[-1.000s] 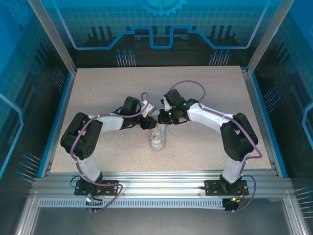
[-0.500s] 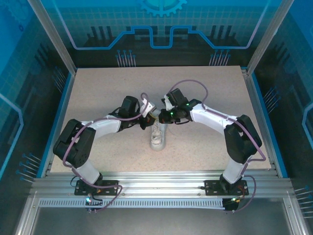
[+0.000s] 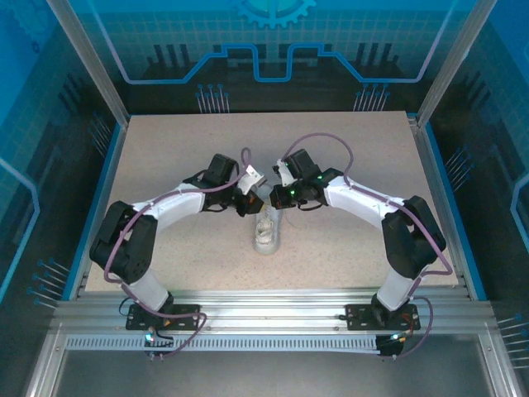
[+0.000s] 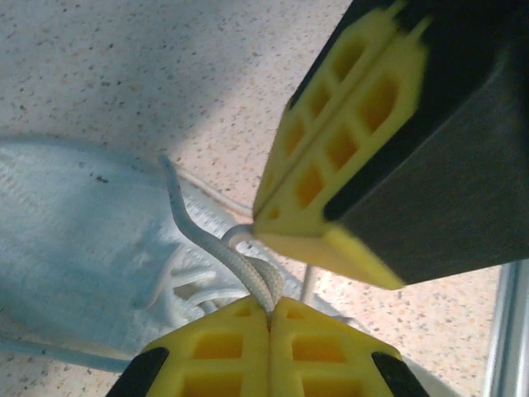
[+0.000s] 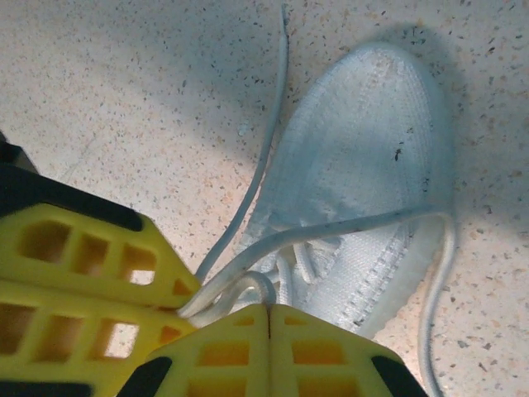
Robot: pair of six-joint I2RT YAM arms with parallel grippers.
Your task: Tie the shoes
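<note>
Speckled table (image 3: pixel 165 165): sneaker (image 3: pixel 266 236) far end hidden beneath left tool (image 4: pixel 269 313), right tool (image 5: pixel 269 313), each pinching lace (image 4: pixel 246 276).

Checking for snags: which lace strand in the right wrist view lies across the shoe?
The long strand crossing the sneaker and bending past its sole; the other strand lies on the table beside it.
</note>
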